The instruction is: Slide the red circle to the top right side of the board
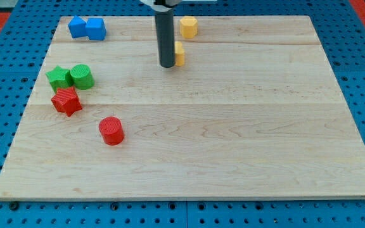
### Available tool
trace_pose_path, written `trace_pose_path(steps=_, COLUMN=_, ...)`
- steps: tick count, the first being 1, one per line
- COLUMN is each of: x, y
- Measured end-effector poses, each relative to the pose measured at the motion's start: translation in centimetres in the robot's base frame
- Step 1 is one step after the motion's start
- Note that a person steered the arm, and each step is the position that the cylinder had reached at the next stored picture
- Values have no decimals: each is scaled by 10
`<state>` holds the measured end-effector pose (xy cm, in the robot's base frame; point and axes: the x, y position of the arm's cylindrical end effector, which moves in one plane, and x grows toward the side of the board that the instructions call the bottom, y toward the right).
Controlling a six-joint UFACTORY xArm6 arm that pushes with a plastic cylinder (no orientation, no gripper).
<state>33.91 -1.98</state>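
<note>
My tip (167, 65) sits in the upper middle of the frame, touching or just beside a yellow block (180, 54) that the rod half hides, so I cannot make out its shape. There is no claw on this rig, only the bare rod, so nothing is grasped or released. The red circle (111, 130) lies in the lower left of the wooden board (246, 139), well apart from my tip. The upper right corner is bare, so I judge the push has not begun. To drive it there I would need to come round to its lower left side first. A red star (66, 101) and two green blocks (71, 76) crowd just above it, with two blue blocks (87, 28) and a yellow hexagon (188, 26) along the top
</note>
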Motion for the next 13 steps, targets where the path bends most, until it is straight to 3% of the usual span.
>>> trace_pose_path(steps=1, x=-7, y=23)
trace_pose_path(steps=2, x=-51, y=23)
trace_pose_path(steps=3, x=-25, y=21)
trace_pose_path(steps=5, x=101, y=-112)
trace_pose_path(steps=6, x=177, y=-123)
trace_pose_path(steps=8, x=234, y=-124)
trace_pose_path(steps=9, x=241, y=-118)
trace_pose_path(steps=10, x=239, y=-85)
trace_pose_path(steps=12, x=189, y=20)
trace_pose_path(steps=13, x=201, y=36)
